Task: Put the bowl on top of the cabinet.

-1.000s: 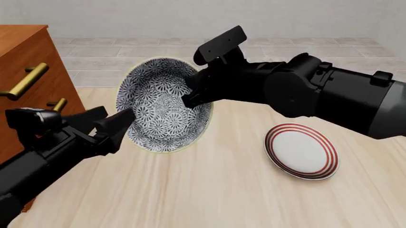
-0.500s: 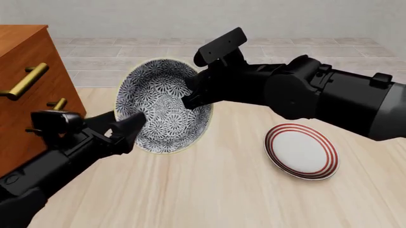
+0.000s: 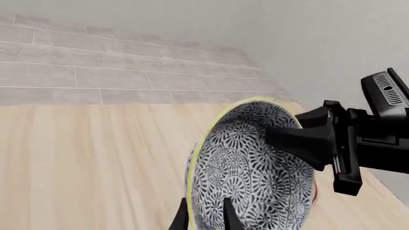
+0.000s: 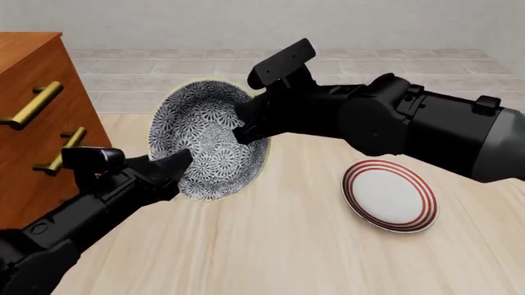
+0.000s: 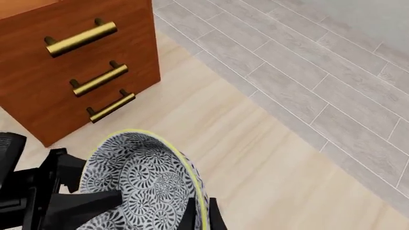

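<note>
The blue-and-white patterned bowl (image 4: 205,138) hangs above the table, tipped on its side with its opening facing the camera. My right gripper (image 4: 244,128) is shut on its right rim; the right wrist view shows the yellowish rim pinched at the gripper (image 5: 199,218). My left gripper (image 4: 176,165) sits at the bowl's lower left rim. In the left wrist view its fingers (image 3: 182,218) straddle the bowl (image 3: 255,177) wall with a wider gap and look open. The reddish-brown cabinet (image 4: 33,123) stands at the left, its top above the bowl's level.
A flat white plate with red rings (image 4: 390,195) lies on the wooden table (image 4: 287,246) to the right, under the right arm. The cabinet (image 5: 76,57) shows three brass handles (image 5: 82,38). Grey tiled floor lies beyond the table's far edge.
My left gripper has moved slightly to the right and a little down, its fingers still at the lower left rim. The right gripper and bowl shifted slightly left.
</note>
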`<control>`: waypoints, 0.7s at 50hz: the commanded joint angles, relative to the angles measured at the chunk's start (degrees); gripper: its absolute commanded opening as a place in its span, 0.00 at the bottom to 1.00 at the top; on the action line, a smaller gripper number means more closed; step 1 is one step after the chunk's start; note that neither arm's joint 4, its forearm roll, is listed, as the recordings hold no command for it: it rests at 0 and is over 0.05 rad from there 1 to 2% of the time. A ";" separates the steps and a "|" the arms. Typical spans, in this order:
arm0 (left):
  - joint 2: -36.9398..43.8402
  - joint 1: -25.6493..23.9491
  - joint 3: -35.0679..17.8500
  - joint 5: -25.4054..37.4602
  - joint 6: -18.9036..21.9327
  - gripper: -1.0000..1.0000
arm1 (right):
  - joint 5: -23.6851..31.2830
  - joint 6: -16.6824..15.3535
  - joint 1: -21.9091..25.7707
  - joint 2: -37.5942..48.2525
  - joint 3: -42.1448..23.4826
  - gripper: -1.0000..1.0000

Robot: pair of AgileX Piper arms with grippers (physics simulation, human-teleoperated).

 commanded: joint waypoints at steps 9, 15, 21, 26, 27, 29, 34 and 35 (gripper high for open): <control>-0.49 1.53 0.33 0.53 0.08 0.00 | 0.06 0.42 -0.15 -0.46 -0.41 0.00; -0.49 1.83 0.49 0.42 0.55 0.00 | 0.17 0.37 -0.03 -0.64 -0.39 0.00; -0.67 2.00 0.50 0.51 0.51 0.00 | 0.06 0.32 0.08 -0.87 -0.40 1.00; -0.81 2.44 0.46 0.57 0.54 0.00 | 0.23 0.67 0.28 -0.83 -0.43 1.00; -0.81 2.44 0.46 0.57 0.54 0.00 | 0.23 0.67 0.28 -0.83 -0.43 1.00; -0.84 2.56 0.53 0.48 0.28 0.00 | 0.25 0.63 0.55 -0.95 -0.33 1.00; -0.79 3.01 0.57 0.35 0.81 0.00 | 0.53 1.06 0.52 -1.56 -0.09 1.00; -0.80 3.01 0.57 0.35 0.81 0.00 | 0.53 1.06 0.52 -1.56 -0.09 1.00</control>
